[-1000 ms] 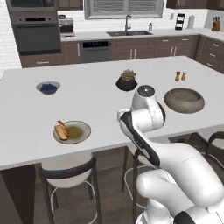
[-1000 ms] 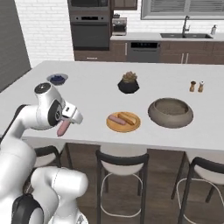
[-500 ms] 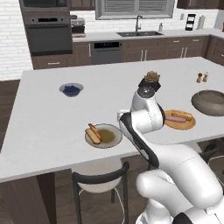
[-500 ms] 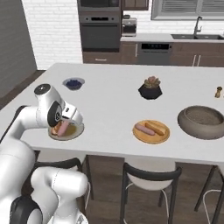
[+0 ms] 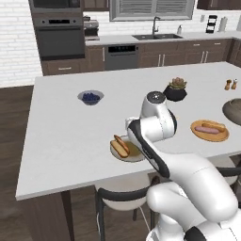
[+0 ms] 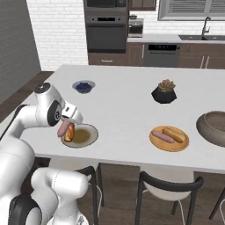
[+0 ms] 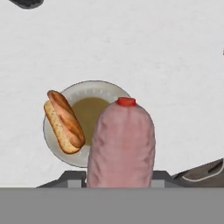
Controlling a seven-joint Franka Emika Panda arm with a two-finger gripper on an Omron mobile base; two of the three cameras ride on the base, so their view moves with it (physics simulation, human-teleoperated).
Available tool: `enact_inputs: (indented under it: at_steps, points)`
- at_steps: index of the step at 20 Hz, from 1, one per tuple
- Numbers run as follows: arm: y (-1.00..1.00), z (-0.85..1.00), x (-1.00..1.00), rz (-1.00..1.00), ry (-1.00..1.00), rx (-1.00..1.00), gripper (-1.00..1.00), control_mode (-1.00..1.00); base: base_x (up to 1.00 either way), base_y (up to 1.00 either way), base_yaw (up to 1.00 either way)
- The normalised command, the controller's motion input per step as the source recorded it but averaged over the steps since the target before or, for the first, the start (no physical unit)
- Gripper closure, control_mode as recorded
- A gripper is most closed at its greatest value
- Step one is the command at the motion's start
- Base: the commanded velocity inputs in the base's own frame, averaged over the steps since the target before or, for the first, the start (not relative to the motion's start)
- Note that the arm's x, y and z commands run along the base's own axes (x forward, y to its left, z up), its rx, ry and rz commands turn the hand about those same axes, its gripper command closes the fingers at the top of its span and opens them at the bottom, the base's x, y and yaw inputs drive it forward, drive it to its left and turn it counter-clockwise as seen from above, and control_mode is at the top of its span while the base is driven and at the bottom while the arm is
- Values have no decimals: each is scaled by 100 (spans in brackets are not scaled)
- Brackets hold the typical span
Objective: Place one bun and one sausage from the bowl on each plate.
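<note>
On the white island counter [image 5: 66,136], the pale-rimmed plate [image 7: 103,87] lies directly beneath the gripper [image 6: 66,127], a bun [image 7: 64,121] already resting along its left edge. The gripper grasps a sausage [image 7: 121,144] hanging end-down over the plate's bare olive centre, beside the bun.

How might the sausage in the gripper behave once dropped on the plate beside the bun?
The sausage looks smooth and round, so it may roll. It keeps straight, so probably stiff. The plate looks shallow; the bun lying on its edge might stop it.
</note>
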Motion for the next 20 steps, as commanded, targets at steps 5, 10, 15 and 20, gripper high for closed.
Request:
enact_inputs:
  at_steps: [5,10,15,20]
  points:
    - [0,-3,19,4,2,0,100,-100,0,0,0]
    - [-4,-24,79,26,20,0,100,-100,0,0,0]
    - [-4,-35,97,25,44,-2,100,-100,0,0,0]
    - [-5,-36,100,10,59,-1,100,-100,0,0,0]
